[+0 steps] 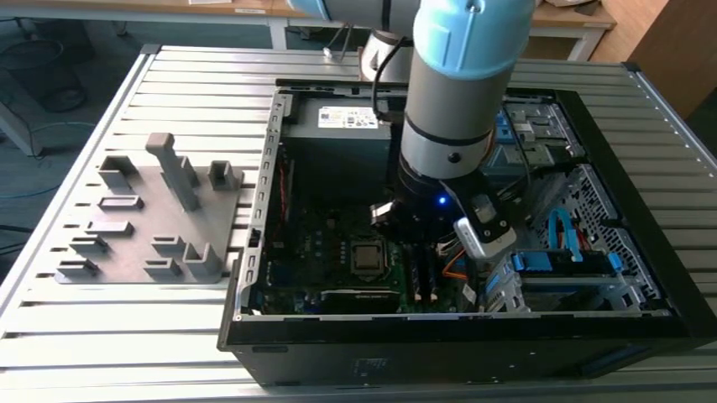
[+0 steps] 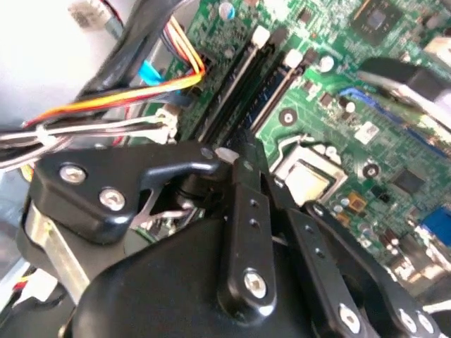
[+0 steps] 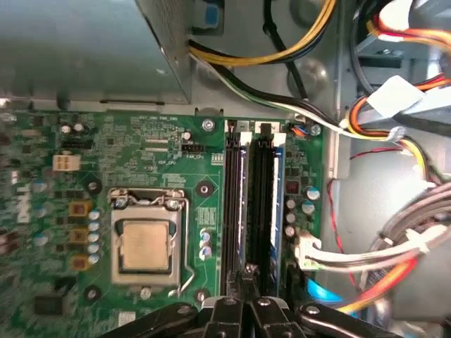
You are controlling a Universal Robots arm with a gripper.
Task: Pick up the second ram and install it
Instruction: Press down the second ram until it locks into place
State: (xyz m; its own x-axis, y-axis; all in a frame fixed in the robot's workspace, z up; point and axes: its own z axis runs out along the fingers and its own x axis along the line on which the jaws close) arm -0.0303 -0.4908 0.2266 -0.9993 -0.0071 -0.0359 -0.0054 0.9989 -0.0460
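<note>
Second ram [image 3: 259, 204] stands edge-on in the motherboard [image 3: 141, 141], my gripper [image 3: 248, 278] closed at its end; I judge seating needs straight downward pressure.

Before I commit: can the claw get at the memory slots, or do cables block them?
Probably yes: the claw hangs right at one end of the memory slots, and the cables lie beside them, not across them.

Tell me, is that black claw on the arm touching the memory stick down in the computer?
Cannot tell. In the first wrist view the gripper sits right over the end of the second ram in the slots, but its black fingers hide the meeting point.
</note>
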